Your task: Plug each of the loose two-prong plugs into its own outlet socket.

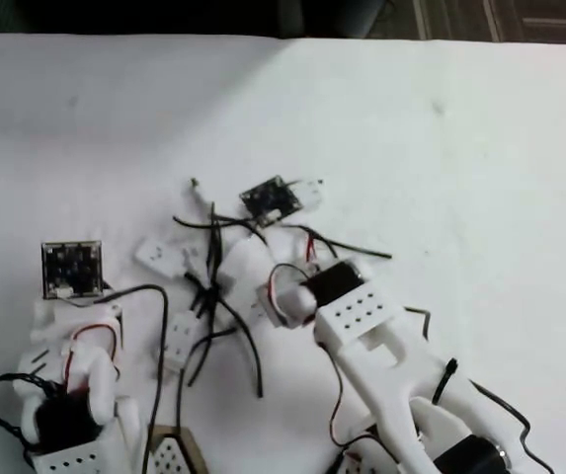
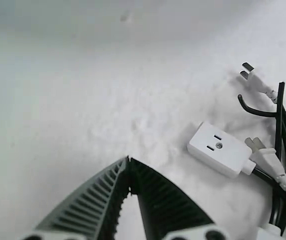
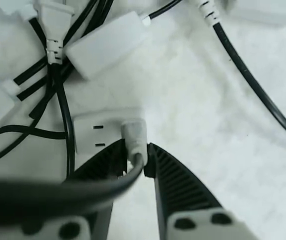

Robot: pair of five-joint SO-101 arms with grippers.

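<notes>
Gripped plug (image 3: 133,131) is sitting against the face of a white outlet socket (image 3: 94,136), just beside a pair of uncovered slots; cannot tell whether its prongs are seated. Right gripper (image 3: 135,150) is clamping this plug between its two dark ribbed fingers, and the plug's black cord is running back across the wrist view's foreground. In the high view the right gripper (image 1: 281,296) is standing at the right edge of a tangle of black cords (image 1: 225,296) in the middle of the white table (image 1: 460,148). A second socket (image 3: 108,42) and a loose plug (image 3: 53,20) are lying just beyond the gripped pair, among the cords. Left gripper (image 2: 129,165) is closed on nothing, tips meeting, hanging over bare table well to the side of the tangle. Near it a third socket (image 2: 217,149) is lying face up, with a white plug (image 2: 267,159) touching its end, not inserted. A further plug (image 2: 255,80) is lying apart, both prongs showing.
</notes>
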